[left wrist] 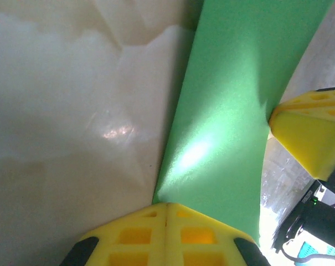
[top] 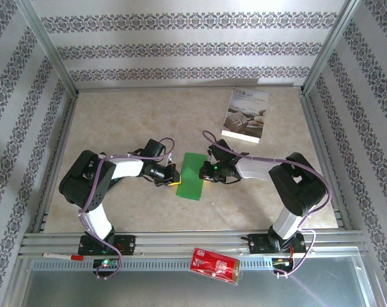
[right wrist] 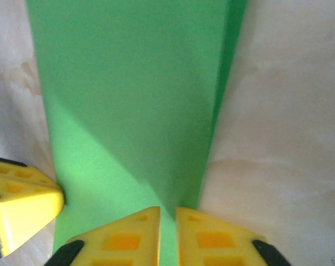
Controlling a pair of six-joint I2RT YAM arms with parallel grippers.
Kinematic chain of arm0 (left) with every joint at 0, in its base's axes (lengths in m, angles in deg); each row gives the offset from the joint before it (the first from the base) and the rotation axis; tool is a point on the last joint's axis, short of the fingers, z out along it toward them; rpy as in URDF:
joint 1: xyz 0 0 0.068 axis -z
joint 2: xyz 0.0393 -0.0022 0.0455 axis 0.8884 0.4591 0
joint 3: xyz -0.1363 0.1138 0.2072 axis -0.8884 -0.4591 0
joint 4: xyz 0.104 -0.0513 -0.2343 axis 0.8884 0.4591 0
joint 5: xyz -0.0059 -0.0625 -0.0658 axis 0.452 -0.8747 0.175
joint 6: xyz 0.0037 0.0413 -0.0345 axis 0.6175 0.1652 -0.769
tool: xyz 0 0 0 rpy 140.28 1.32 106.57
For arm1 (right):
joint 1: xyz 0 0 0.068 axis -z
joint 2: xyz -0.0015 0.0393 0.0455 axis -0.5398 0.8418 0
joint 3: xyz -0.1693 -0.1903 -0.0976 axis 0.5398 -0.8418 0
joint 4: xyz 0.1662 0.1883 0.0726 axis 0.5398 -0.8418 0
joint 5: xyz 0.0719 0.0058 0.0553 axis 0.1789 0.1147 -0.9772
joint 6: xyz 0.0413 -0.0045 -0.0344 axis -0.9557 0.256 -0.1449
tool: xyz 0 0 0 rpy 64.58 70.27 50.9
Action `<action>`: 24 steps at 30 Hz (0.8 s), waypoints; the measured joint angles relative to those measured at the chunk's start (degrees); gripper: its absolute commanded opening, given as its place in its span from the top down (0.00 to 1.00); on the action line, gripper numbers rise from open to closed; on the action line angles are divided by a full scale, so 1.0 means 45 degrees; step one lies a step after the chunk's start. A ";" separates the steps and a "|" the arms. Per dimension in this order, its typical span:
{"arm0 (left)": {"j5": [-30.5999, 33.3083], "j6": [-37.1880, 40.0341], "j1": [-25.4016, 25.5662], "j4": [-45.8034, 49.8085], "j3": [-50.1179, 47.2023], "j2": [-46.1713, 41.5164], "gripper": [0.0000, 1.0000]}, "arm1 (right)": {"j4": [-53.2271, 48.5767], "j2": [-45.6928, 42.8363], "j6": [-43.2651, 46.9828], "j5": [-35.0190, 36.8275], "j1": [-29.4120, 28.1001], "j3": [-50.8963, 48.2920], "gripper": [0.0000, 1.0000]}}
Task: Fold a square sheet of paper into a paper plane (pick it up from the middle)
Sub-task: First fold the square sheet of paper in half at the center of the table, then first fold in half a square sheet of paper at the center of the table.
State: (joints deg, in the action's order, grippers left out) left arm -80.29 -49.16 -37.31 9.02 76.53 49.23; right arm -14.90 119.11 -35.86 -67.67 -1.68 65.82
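The green paper (top: 193, 174) lies flat on the pale marbled worktop (top: 116, 121), just below the middle of the overhead frame. It is folded into a narrow strip that runs from upper right to lower left.

The two arms reach in from either side and meet at the strip. The left end effector (top: 173, 178) touches its left edge and the right end effector (top: 210, 171) touches its right edge.

In the left wrist view the left end effector (left wrist: 166, 206) sits at the bottom centre. Its yellow fingers are pressed together so that only a thin seam shows between them, and their tips rest on the near corner of the paper (left wrist: 233, 100). The paper stretches away flat towards the top of the frame. One yellow finger of the right end effector (left wrist: 308, 136) touches the paper's right edge at mid-height.

In the right wrist view the right end effector (right wrist: 167, 213) sits at the bottom centre. Its fingers stand slightly spread, and a narrow slit of green shows between them over the paper (right wrist: 128, 83). A darker fold line runs along the strip's right side. One finger of the left end effector (right wrist: 26, 202) meets the paper at the lower left.

A white printed booklet (top: 246, 115) lies in the upper right of the overhead frame, well apart from the strip. A red packet (top: 213, 265) sits on the metal rail at bottom centre.
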 measured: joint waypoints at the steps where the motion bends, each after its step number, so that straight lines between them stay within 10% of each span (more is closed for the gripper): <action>1: -0.0034 0.0083 0.0000 0.0058 0.0053 0.0029 1.00 | 0.0024 -0.0010 0.0005 -0.0078 -0.0005 0.0078 0.81; 24: 0.0670 0.0578 0.0209 0.1462 0.0748 0.0160 1.00 | 0.1355 0.2540 -0.1248 -0.1336 -0.1073 0.2429 0.88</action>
State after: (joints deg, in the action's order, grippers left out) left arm -77.27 -46.56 -36.37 15.60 79.90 49.95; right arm -8.80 130.54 -41.48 -73.68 -6.51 76.75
